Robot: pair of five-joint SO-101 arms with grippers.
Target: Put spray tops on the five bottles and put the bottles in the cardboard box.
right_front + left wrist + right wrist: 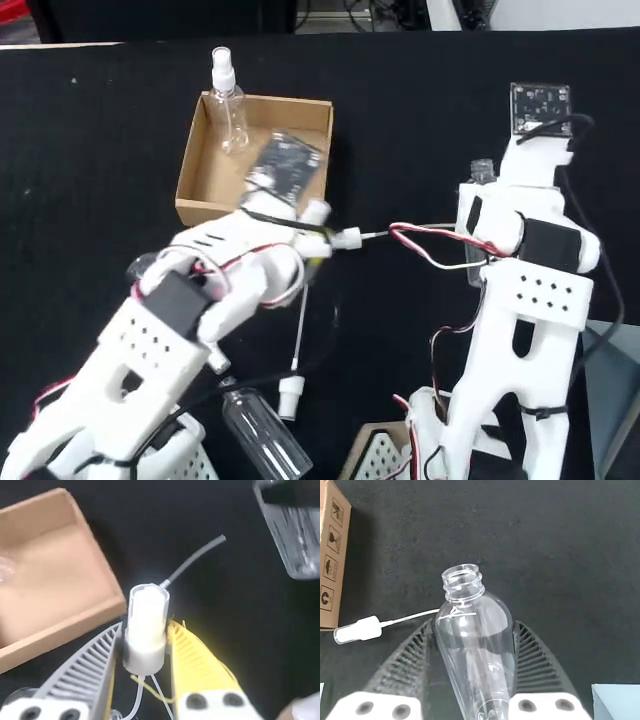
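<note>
1 loose bottle (265, 437) lies on its side on the black table (100, 130) at the near edge, between the 2 arm bases. Just beyond it is 1 loose spray top (289, 396), its tube pointing far. In the centre, the left gripper (145, 626) has its jaws clamped on a white spray top (148, 605), over the box's near right corner, tube hanging down. To its right, the right gripper (472, 626) has its jaws closed around a clear open-necked bottle (476, 645) with no top on it. Another loose spray top lies on the table between them, tube aimed right. Far left is the cardboard box (192, 170), with 1 capped bottle (228, 105) in its far left corner.
</note>
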